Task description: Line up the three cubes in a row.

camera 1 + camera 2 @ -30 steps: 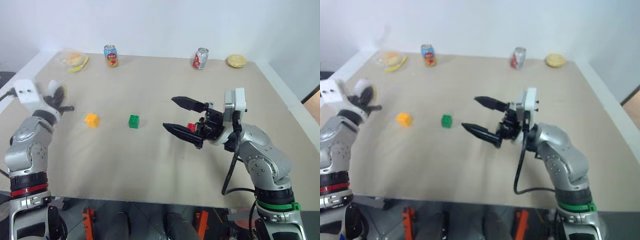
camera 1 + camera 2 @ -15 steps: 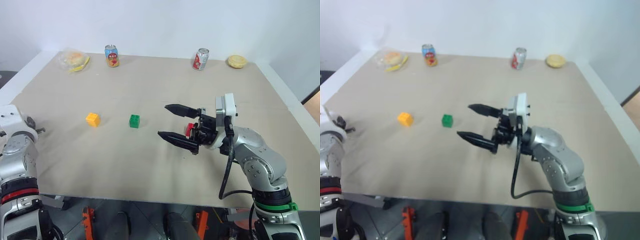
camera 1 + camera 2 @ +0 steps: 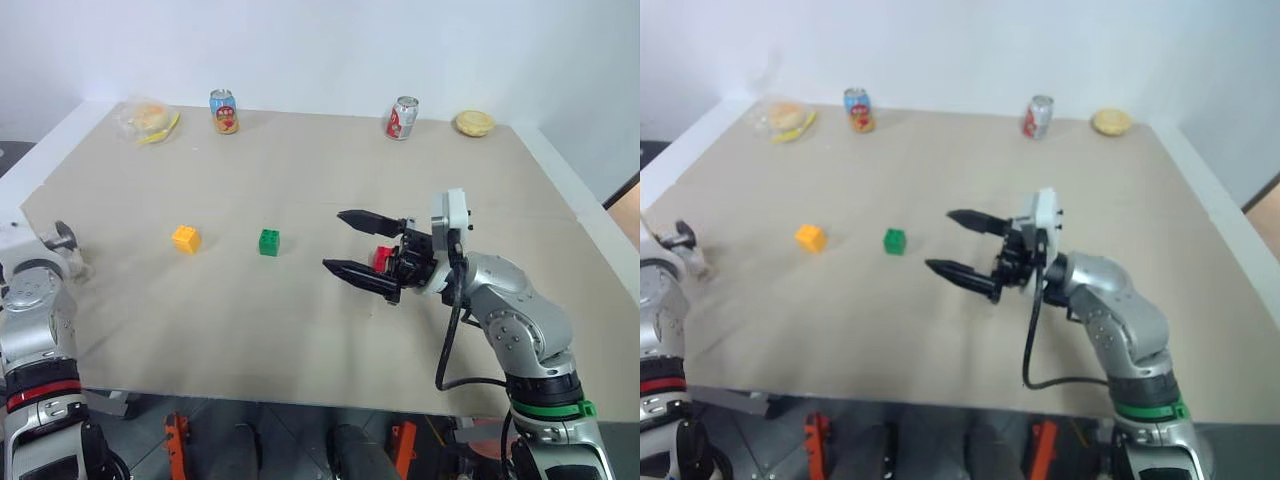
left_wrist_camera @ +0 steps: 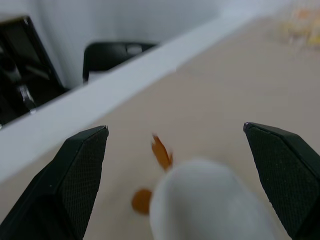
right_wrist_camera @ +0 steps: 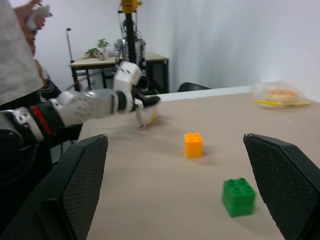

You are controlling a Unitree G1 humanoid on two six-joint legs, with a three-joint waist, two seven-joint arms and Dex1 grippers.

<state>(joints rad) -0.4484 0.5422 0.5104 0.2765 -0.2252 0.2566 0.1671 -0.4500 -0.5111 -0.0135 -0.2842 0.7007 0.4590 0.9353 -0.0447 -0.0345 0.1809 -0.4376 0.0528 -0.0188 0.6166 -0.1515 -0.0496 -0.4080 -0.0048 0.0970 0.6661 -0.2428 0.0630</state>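
The yellow-orange cube (image 3: 185,239) and the green cube (image 3: 268,242) sit side by side, a little apart, left of the table's middle. To their right, the red cube (image 3: 380,257) rests on the table, partly hidden behind my right gripper (image 3: 334,240). That gripper is open, pointing left toward the green cube, with nothing between its fingers. My left gripper (image 4: 175,129) is at the table's left edge, fingers spread wide. A white egg-shaped plush toy (image 4: 200,200) lies just below it.
Two drink cans (image 3: 222,110) (image 3: 401,117) stand along the far edge, with a bagged burger (image 3: 148,118) at the far left corner and a bun (image 3: 473,122) at the far right. A person (image 5: 17,50) stands beyond the table's left side.
My left gripper has opened and the left arm has dropped outward to the table's left edge. The right arm and the cubes have stayed about where they were.
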